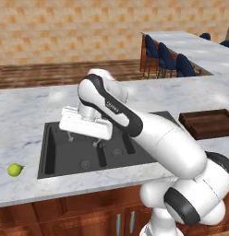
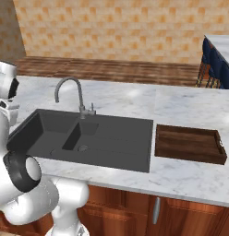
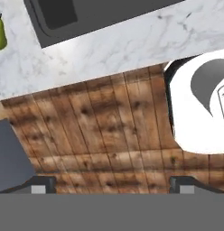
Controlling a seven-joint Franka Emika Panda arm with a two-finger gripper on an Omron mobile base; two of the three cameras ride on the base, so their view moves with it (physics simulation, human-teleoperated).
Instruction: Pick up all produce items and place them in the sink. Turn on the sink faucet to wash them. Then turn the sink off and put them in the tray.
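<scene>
Left base view: I have the arm poised over the sink, nothing picked up yet.

Left base view puts the gripper (image 1: 83, 138) at centre frame above the sink (image 1: 51, 161), fingers apart and empty, presumably kept wide for a grab; the fruit (image 1: 14, 170) sits alone on the counter (image 1: 24, 115) at lower left, beside the sink's left rim and apart from the hand.
Right base view shows the sink faucet (image 2: 70, 94) arching over the basins at left, with no water that I can see, and the tray (image 2: 189, 144) waiting empty at centre right.
Hand view catches the fruit at the upper-left edge, so I judge the hand needs to swing that way.
</scene>
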